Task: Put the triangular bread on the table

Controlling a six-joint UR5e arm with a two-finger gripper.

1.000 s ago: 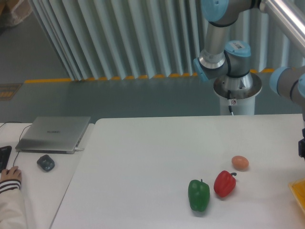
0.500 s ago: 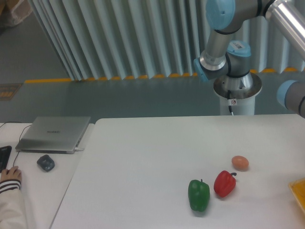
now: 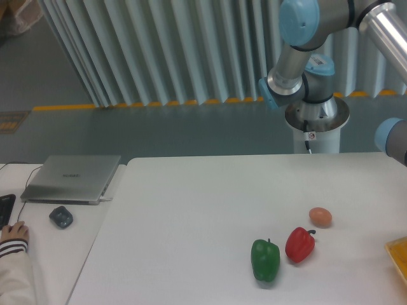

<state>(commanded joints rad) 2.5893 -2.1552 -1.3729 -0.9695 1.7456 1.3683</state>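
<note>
The triangular bread is out of view. The white table (image 3: 191, 222) fills the lower part of the camera view. Only the arm's upper links (image 3: 299, 38) and a wrist joint (image 3: 394, 136) at the right edge show; the gripper itself is past the right edge of the frame.
A green pepper (image 3: 265, 259), a red pepper (image 3: 299, 244) and a small brown egg (image 3: 320, 216) lie on the table's right half. A yellow tray (image 3: 399, 255) pokes in at the right edge. On the left desk are a laptop (image 3: 73, 178), a mouse (image 3: 61, 216) and a person's hand (image 3: 13, 236).
The arm has swung further right. The dark gripper part seen at the right edge a second ago has left the frame. The objects on the table have not moved.
</note>
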